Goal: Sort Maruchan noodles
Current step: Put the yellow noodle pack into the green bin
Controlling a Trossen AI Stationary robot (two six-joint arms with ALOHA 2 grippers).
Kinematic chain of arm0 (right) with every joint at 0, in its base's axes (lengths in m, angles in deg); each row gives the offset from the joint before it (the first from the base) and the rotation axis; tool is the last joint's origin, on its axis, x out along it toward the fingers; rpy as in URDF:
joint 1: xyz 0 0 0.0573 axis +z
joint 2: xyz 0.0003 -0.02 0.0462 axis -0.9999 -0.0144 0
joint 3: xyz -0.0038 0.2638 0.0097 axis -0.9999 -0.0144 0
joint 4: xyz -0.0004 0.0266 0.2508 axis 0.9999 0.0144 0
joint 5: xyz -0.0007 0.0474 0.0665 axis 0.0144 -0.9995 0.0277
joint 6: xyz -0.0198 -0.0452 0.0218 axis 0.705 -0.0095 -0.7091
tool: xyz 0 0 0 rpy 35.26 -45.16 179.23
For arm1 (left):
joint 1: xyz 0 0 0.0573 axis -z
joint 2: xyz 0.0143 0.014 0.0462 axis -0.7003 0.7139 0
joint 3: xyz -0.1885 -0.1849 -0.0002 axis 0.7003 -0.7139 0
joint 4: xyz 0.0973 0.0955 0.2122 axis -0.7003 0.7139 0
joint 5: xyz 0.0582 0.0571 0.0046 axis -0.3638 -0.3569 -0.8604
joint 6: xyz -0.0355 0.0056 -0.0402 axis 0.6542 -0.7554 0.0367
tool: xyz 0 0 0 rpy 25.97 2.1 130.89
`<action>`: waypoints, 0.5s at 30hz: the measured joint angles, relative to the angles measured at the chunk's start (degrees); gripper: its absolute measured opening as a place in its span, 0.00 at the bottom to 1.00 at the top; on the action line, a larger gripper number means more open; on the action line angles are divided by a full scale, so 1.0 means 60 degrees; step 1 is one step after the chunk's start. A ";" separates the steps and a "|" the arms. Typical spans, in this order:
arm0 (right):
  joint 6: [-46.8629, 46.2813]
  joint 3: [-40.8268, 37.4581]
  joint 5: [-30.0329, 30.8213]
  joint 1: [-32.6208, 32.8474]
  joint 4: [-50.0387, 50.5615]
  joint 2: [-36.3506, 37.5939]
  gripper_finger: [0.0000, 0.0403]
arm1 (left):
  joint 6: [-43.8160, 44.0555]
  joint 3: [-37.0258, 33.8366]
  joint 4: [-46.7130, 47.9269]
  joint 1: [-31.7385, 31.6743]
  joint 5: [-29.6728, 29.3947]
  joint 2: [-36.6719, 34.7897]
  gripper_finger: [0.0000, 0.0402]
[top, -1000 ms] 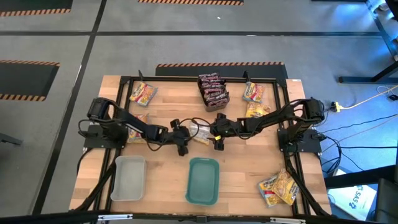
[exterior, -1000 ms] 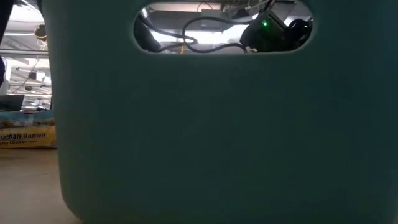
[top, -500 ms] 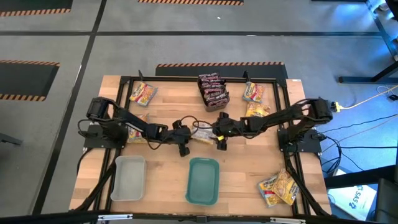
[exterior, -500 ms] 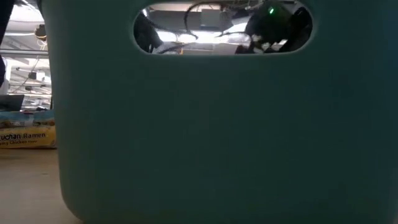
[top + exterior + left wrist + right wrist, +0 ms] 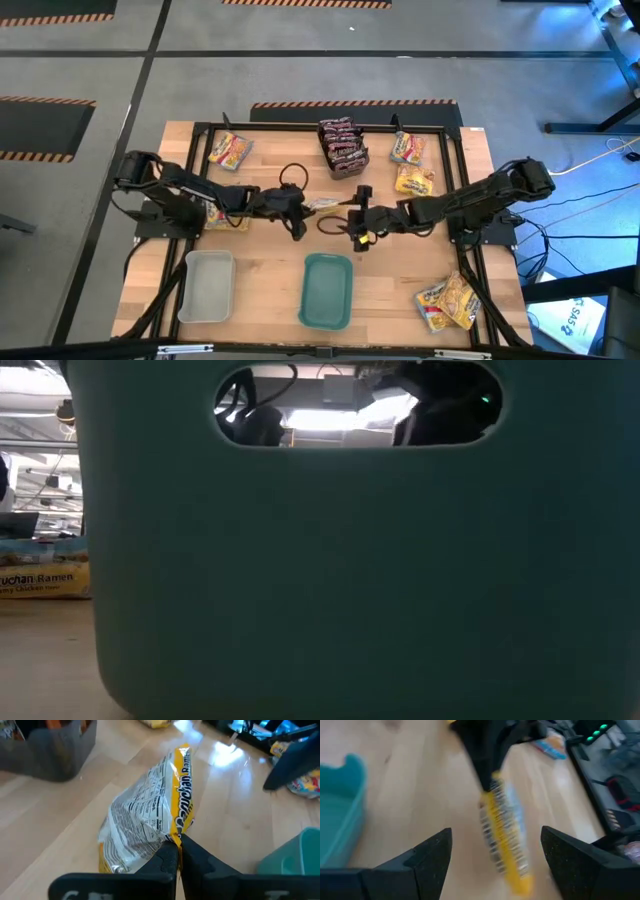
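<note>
Your left gripper pinches the yellow noodle packet at its edge, mid-table | your right gripper stands spread wide, just beside the packet, holding nothing | teal tray nearby.

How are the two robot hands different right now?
The left gripper has its fingers pinched shut on a yellow noodle packet, holding it by one edge. The right gripper has its fingers spread wide apart and holds nothing. In the high view, the left gripper sits at the packet, while the right gripper is a little apart from it. Both are dark and over the middle of the wooden table.
</note>
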 joint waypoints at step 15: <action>0.0200 0.1884 -0.1989 -0.1567 0.1367 -0.2007 0.72 | 0.0172 -0.0004 -0.0171 0.0044 0.0268 0.0007 0.00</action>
